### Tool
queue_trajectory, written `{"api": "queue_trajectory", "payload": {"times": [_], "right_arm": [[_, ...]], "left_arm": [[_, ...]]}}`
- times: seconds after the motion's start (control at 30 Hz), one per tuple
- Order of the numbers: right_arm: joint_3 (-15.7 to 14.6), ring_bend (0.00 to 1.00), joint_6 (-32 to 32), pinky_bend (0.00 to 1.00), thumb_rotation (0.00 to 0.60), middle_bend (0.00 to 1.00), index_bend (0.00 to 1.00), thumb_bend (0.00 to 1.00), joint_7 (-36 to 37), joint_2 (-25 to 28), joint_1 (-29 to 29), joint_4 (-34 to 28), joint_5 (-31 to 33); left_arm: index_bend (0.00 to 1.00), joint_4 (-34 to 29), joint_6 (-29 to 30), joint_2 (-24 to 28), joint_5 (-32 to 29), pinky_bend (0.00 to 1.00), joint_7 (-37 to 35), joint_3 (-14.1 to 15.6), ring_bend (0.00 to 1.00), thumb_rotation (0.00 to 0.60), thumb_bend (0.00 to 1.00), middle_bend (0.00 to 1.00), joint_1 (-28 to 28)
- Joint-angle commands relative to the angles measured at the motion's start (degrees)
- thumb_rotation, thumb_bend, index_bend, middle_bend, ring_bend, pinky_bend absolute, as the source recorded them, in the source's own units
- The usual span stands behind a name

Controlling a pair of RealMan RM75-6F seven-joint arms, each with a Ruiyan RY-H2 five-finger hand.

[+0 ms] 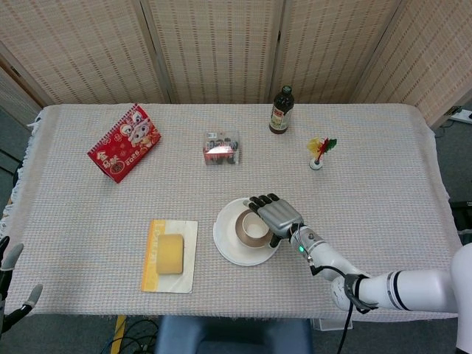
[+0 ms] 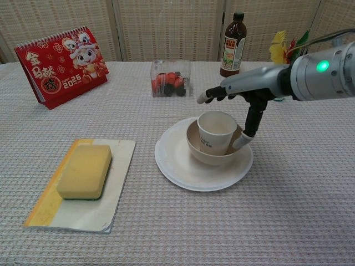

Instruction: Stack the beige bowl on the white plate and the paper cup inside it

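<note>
The right hand (image 2: 238, 105) hovers spread over the paper cup (image 2: 216, 132), fingers (image 2: 206, 97) stretched out above the cup's rim and the thumb pointing down just beside its right wall; no finger closes on the cup, so the hand holds nothing. Just left of the palm, the cup stands slightly tilted inside the beige bowl (image 2: 206, 157), and the bowl sits on the white plate (image 2: 176, 166). In the head view the right hand (image 1: 276, 217) covers the right edge of the cup (image 1: 251, 228). Only fingertips of the left hand (image 1: 15, 276) show at the frame's lower left corner; their pose cannot be told.
</note>
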Motion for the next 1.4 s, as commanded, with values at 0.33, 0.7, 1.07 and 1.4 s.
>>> {"api": "queue_trajectory", "payload": {"times": [0.33,0.7,1.07,1.4], "right_arm": [[1.87,0.00,5.90,0.00,0.600,0.00,0.00,0.14,9.42,20.52,-10.08,-17.32,-17.39],[-7.19,0.00,37.41,0.00,0.600,0.00,0.00,0.11,25.51,12.73,-38.35,0.50,-60.07],[-8.87,0.00,49.89,0.00,0.600,0.00,0.00,0.11,28.04,4.08,-50.26,18.53,-65.94],[-9.55,0.00,48.18,0.00,0.600,0.00,0.00,0.11,32.08,4.40,-53.56,20.57,-65.56]], "left_arm": [[0.00,-0.14,-0.38,-0.39,-0.80,0.26,0.93,-0.47,0.00,0.600,0.31,0.00,-0.02],[0.00,-0.22,-5.18,-2.10,0.14,0.26,5.06,0.38,0.00,0.600,0.31,0.00,-1.90],[0.00,0.04,-5.75,-2.46,0.22,0.26,5.37,0.36,0.00,0.600,0.31,0.00,-2.51],[0.00,0.13,-6.37,-2.39,-0.15,0.26,4.89,0.43,0.00,0.600,0.31,0.00,-2.94]]}}
